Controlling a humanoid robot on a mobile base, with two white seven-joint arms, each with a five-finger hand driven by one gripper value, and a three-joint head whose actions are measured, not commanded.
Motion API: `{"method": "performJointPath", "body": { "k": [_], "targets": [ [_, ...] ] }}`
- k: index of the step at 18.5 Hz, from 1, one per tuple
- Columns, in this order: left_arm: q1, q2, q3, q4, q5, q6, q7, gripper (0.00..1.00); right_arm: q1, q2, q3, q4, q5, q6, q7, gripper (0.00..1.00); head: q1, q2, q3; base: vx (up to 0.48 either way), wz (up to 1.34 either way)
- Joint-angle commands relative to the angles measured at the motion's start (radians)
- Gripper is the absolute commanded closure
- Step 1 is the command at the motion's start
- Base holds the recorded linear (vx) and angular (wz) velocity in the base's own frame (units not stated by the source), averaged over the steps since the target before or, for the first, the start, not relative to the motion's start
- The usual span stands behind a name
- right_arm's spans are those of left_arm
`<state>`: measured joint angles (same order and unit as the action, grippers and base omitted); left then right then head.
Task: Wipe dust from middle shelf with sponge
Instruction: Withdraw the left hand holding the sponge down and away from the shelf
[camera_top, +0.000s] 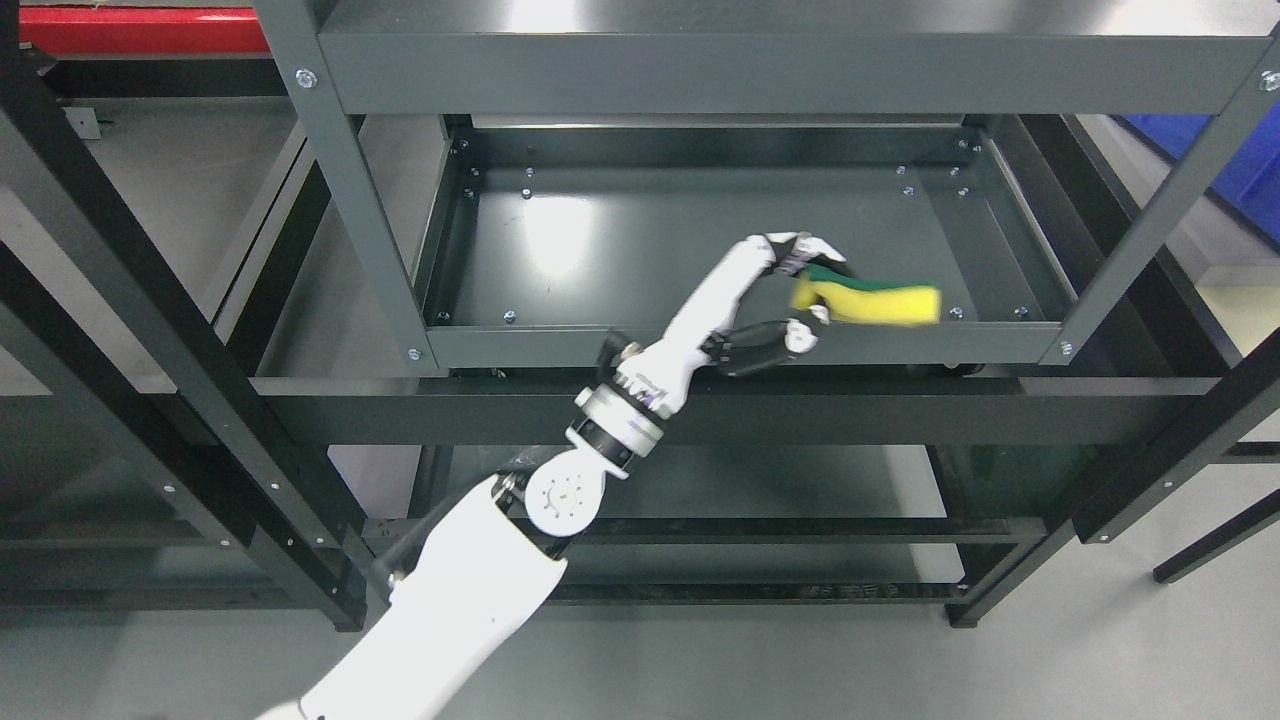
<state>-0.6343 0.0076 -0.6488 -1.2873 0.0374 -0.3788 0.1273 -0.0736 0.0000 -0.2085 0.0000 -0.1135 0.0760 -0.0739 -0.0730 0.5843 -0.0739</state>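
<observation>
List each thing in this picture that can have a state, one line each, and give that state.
Left hand: fingers shut on the sponge.
Sponge: yellow and green, held at one end, over the front right of the middle shelf.
Middle shelf: nothing standing on it; glare on its left part.
Right arm: not in view.

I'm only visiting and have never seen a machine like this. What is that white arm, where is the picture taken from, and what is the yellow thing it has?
The picture comes from a camera on a humanoid robot's head, looking down at a dark metal shelf rack. The white limb rising from the lower left is the robot's own left arm, ending in the left hand with jointed fingers. Those fingers are closed around a sponge, yellow with a green scrubbing side, held near the front right part of the middle shelf. I cannot tell whether the sponge touches the shelf. The shelf tray otherwise looks bare, with light glare on it. The right arm is out of view.
</observation>
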Motion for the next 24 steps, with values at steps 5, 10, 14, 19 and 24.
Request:
{"method": "performJointPath", "body": {
  "k": [5, 10, 14, 19, 24],
  "targets": [
    [0.467, 0.01, 0.458, -0.4, 0.025, -0.025, 0.054, 0.99, 0.0, -0.017, 0.001, -0.017, 0.0, 0.001, 0.0, 0.0, 0.0, 0.0, 0.0, 0.0, 0.0],
    [0.531, 0.01, 0.618, -0.428, 0.096, -0.026, 0.037, 1.0, 0.0, -0.017, 0.0, -0.017, 0.0, 0.001, 0.0, 0.0, 0.0, 0.0, 0.0, 0.0, 0.0],
    [0.587, 0.01, 0.641, -0.428, 0.137, -0.032, 0.029, 1.0, 0.0, -0.017, 0.001, -0.017, 0.0, 0.001, 0.0, 0.0, 0.0, 0.0, 0.0, 0.0, 0.0],
    [0.582, 0.01, 0.638, -0.428, 0.138, -0.032, 0.008, 1.0, 0.0, -0.017, 0.0, -0.017, 0.0, 0.001, 0.0, 0.0, 0.0, 0.0, 0.0, 0.0, 0.0],
    [0.582, 0.01, 0.637, -0.437, 0.138, -0.029, 0.005, 1.0, 0.0, -0.017, 0.0, -0.017, 0.0, 0.001, 0.0, 0.0, 0.0, 0.0, 0.0, 0.0, 0.0]
  ]
}}
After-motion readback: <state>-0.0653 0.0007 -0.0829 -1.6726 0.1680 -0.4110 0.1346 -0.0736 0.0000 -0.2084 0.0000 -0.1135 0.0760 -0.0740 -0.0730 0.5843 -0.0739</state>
